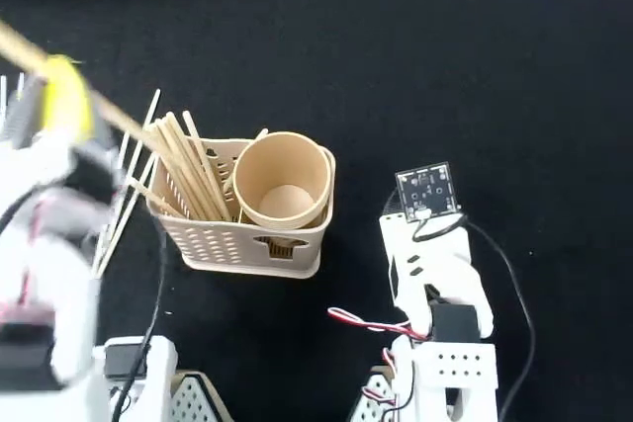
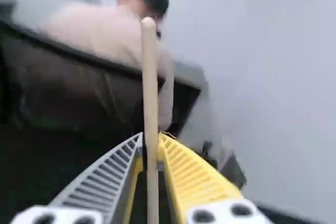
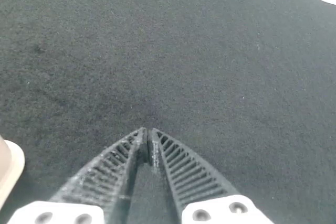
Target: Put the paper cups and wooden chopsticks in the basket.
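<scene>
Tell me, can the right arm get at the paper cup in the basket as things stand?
Probably yes. The paper cup stands in the end of the basket nearer the right arm, mouth up, with only table between them. The right tool is shut, so it would have to open first.

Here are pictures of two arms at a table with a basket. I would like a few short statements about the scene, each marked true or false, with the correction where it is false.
1. The left gripper is shut on a wooden chopstick. True.
2. A paper cup stands in the basket. True.
3. The right gripper holds a chopstick too. False: it is shut with nothing in it, above the black table.
4. The basket holds no chopsticks. False: a bundle of chopsticks leans in it beside the paper cup.
</scene>
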Tool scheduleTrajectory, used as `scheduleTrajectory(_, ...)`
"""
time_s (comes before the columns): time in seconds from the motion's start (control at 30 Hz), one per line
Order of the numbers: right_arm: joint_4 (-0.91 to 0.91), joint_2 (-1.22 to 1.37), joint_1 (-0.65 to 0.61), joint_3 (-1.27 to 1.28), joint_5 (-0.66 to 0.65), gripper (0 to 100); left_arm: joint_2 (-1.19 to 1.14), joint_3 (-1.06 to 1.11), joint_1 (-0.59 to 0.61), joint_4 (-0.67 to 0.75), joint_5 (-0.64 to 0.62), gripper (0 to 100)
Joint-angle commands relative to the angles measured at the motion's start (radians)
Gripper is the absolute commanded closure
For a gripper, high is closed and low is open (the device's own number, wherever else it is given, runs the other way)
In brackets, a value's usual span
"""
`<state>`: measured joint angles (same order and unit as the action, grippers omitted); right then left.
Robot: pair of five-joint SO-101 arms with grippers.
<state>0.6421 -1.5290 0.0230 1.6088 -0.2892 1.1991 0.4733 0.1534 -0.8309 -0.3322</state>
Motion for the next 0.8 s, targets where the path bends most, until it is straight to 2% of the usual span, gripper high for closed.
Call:
scheduleTrajectory(0.0,0.0,-0.008,-0.005,-0.018,-0.012,98.5,0.018,0.26,-0.054,0.181,-0.009,97)
scheduleTrajectory(0.07,0.0,-0.008,-0.005,-0.018,-0.012,98.5,0.02,0.357,-0.056,0.247,-0.009,97)
scheduleTrajectory(0.13,0.0,-0.008,-0.005,-0.018,-0.012,98.5,0.021,0.415,-0.056,0.249,0.006,96)
scheduleTrajectory(0.2,0.0,-0.008,-0.005,-0.019,-0.012,98.5,0.021,0.418,-0.058,0.161,0.104,92)
scheduleTrajectory(0.27,0.0,-0.008,-0.006,-0.019,-0.012,98.5,0.021,0.392,-0.058,0.055,0.193,82)
scheduleTrajectory(0.33,0.0,-0.008,-0.008,-0.019,-0.012,98.5,0.021,0.348,-0.054,-0.057,0.212,75)
scheduleTrajectory(0.5,-0.002,-0.008,-0.006,-0.019,-0.012,98.5,0.021,0.142,0.001,-0.308,0.219,74)
scheduleTrajectory(0.57,-0.002,-0.008,-0.005,-0.019,-0.012,98.5,0.015,0.047,0.084,-0.394,0.213,74)
scheduleTrajectory(0.63,-0.002,-0.008,-0.005,-0.019,-0.012,98.5,0.009,-0.027,0.228,-0.47,0.213,74)
scheduleTrajectory(0.7,-0.002,-0.008,-0.005,-0.019,-0.012,98.5,0.005,-0.033,0.406,-0.474,0.221,74)
scheduleTrajectory(0.77,-0.002,-0.008,-0.006,-0.019,-0.012,98.5,-0.023,0.005,0.588,-0.419,0.221,74)
